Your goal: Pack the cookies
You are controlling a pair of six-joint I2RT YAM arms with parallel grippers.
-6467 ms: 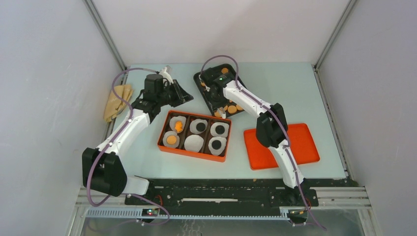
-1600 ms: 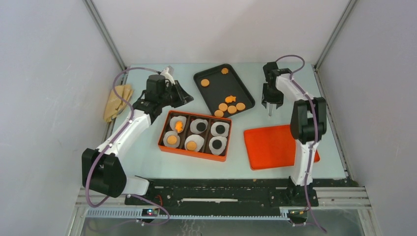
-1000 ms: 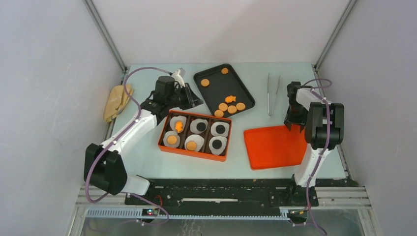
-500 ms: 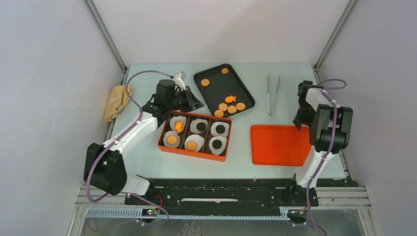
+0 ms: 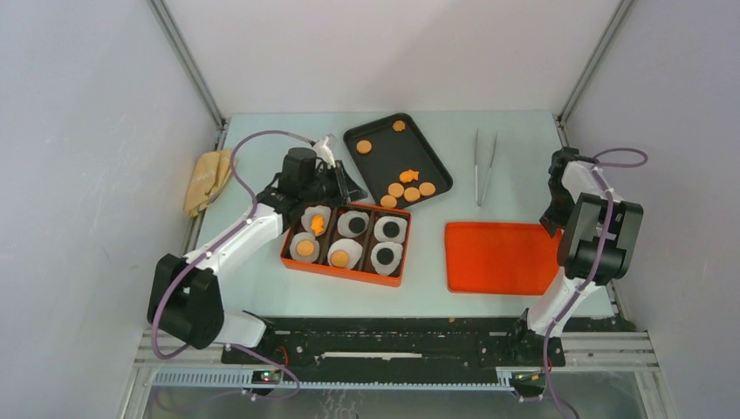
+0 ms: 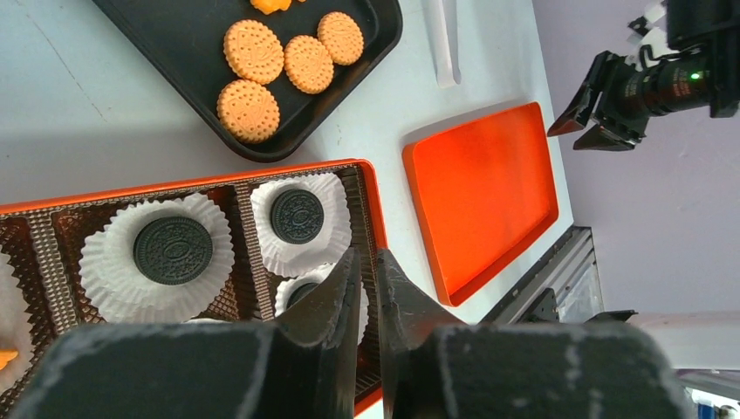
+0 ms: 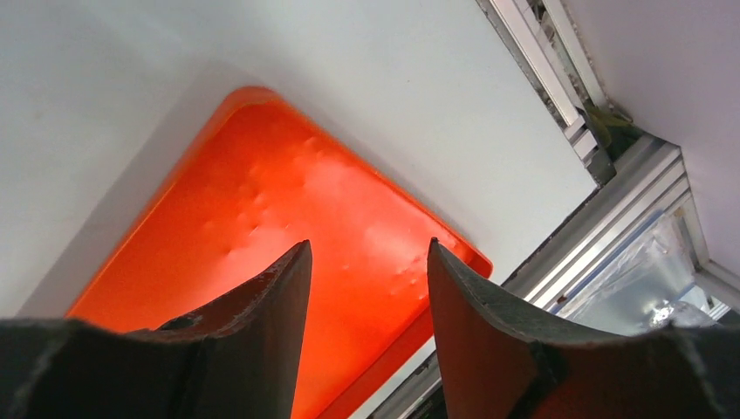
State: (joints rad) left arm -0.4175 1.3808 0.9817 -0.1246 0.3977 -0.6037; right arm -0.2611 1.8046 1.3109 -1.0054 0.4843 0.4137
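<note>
The cookies lie in two places. Several round orange ones [image 5: 406, 189] and a fish-shaped one [image 5: 408, 175] sit on the black tray [image 5: 384, 144]. The orange box [image 5: 345, 270] holds six white liners, each with a cookie: a fish [image 5: 317, 224], two round orange [image 5: 304, 249] and three dark [image 5: 355, 225]. My left gripper [image 5: 342, 183] hovers over the box's far edge, shut and empty; its wrist view [image 6: 367, 253] shows dark cookies [image 6: 173, 250] below. My right gripper [image 5: 550, 220] is open and empty over the right end of the orange lid [image 5: 499, 257], as the right wrist view [image 7: 368, 244] shows.
Metal tongs [image 5: 483, 166] lie on the table between the tray and the right arm. A tan cloth [image 5: 208, 179] sits at the left edge. The enclosure frame and wall run close beside the right arm.
The right arm put a round cookie in the box's near-middle liner, laid the tongs down and swung right to the lid's end. The lid now lies square. The left gripper crept right.
</note>
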